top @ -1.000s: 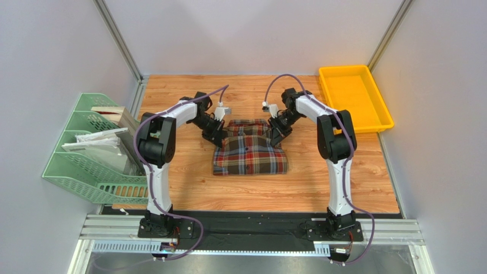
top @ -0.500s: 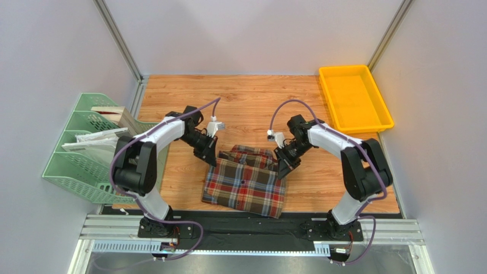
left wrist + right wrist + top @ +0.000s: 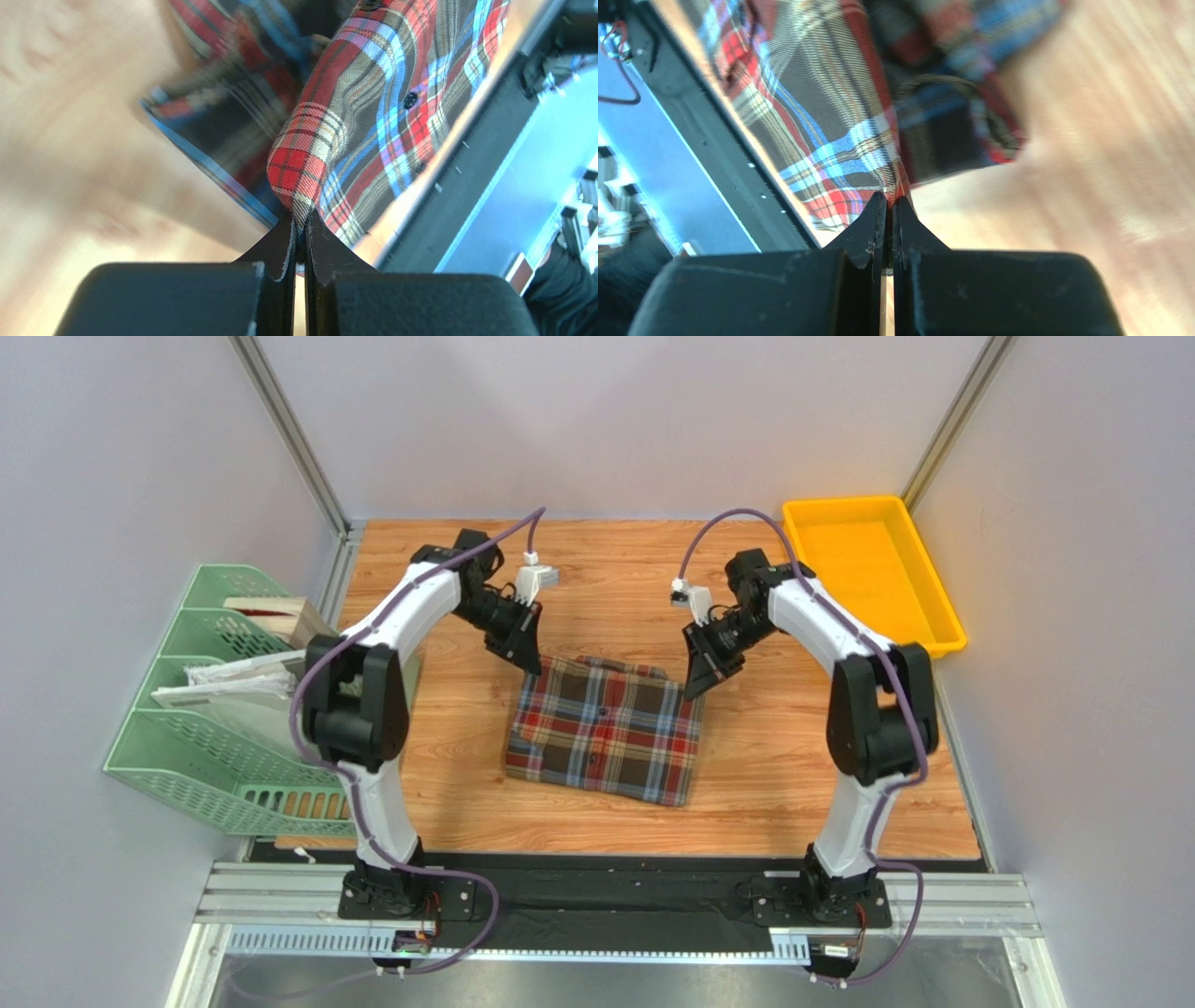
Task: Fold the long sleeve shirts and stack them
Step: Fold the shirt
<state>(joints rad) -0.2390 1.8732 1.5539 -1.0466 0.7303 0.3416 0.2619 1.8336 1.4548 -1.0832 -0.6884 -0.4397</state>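
Observation:
The plaid flannel shirt (image 3: 606, 731) in brown, red, blue and cream lies folded in the middle of the wooden table. My left gripper (image 3: 533, 660) is shut on its far left corner and my right gripper (image 3: 693, 681) is shut on its far right corner, holding the far edge stretched between them. In the left wrist view the cloth (image 3: 365, 119) is pinched between my fingertips (image 3: 300, 220). In the right wrist view the cloth (image 3: 815, 133) is pinched the same way (image 3: 889, 201). The neck label is hidden.
A yellow tray (image 3: 870, 574) stands at the far right of the table. A green mesh file rack (image 3: 225, 707) with papers stands at the left edge. The black base rail (image 3: 617, 889) runs along the near edge.
Both grippers first drew the shirt toward the near edge, then carried its held edge back to the far side; the shirt is still folded, with the held edge now lifted off the table.

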